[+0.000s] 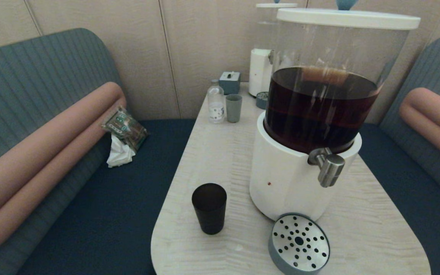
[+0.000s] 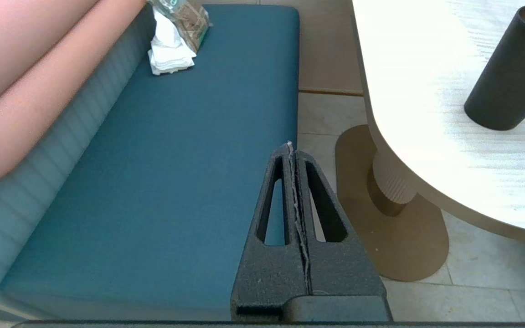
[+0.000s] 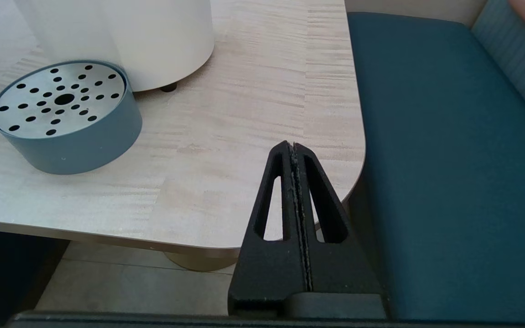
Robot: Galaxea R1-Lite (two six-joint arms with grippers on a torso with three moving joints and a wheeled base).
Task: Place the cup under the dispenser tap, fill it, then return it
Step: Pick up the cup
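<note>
The matte black cup (image 1: 209,208) stands upright and empty on the table's near left part, also seen in the left wrist view (image 2: 511,73). To its right rises the big dispenser (image 1: 311,114) with dark brown liquid, and its steel tap (image 1: 329,166) juts out over the round perforated drip tray (image 1: 299,243), which the right wrist view also shows (image 3: 64,116). My left gripper (image 2: 291,148) is shut and empty, off the table's left side above the bench. My right gripper (image 3: 292,146) is shut and empty near the table's front right corner. Neither arm shows in the head view.
At the table's (image 1: 220,152) far end stand a small bottle (image 1: 215,102), a grey-green cup (image 1: 233,108), a small grey box (image 1: 230,82) and a second white dispenser (image 1: 261,76). A packet and white tissue (image 1: 122,139) lie on the left bench. Blue benches flank the table.
</note>
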